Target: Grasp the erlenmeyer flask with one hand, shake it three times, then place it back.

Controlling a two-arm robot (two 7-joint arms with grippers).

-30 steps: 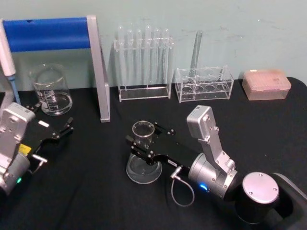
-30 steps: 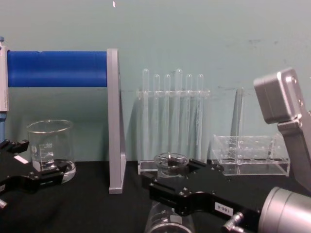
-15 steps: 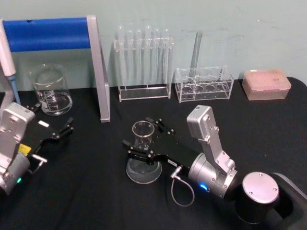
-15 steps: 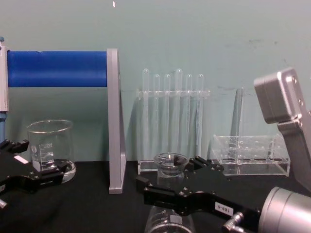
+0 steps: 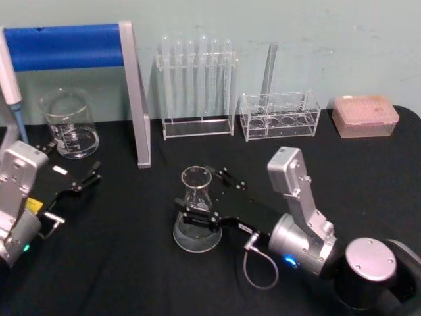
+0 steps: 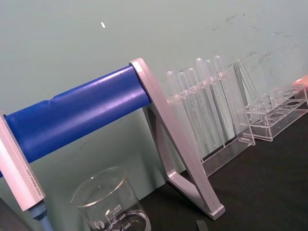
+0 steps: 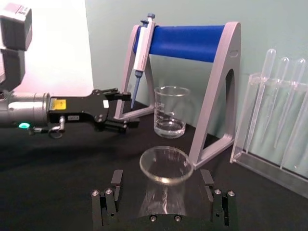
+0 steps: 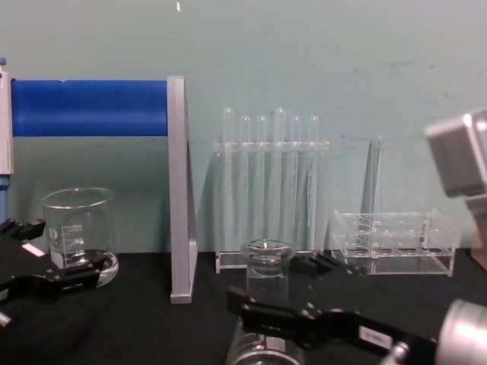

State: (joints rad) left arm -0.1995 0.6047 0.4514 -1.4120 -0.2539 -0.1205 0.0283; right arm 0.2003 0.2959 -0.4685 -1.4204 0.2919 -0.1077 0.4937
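Right gripper point(image 5: 200, 204), black, now stands open on either side of the erlenmeyer flask point(image 5: 197, 209), one finger each side of the neck, neither seen touching glass. Compared with half a second ago its wrist has drawn back toward the robot and the fingers sit lower against the flask, so I judge the flask has been put down and let go, the task near its end. Flask rests on the black table point(image 5: 131, 263) near centre, upright, long axis vertical, wide base down, flared mouth up. Left gripper point(image 5: 74, 181) idles open near the beaker point(image 5: 69, 124).
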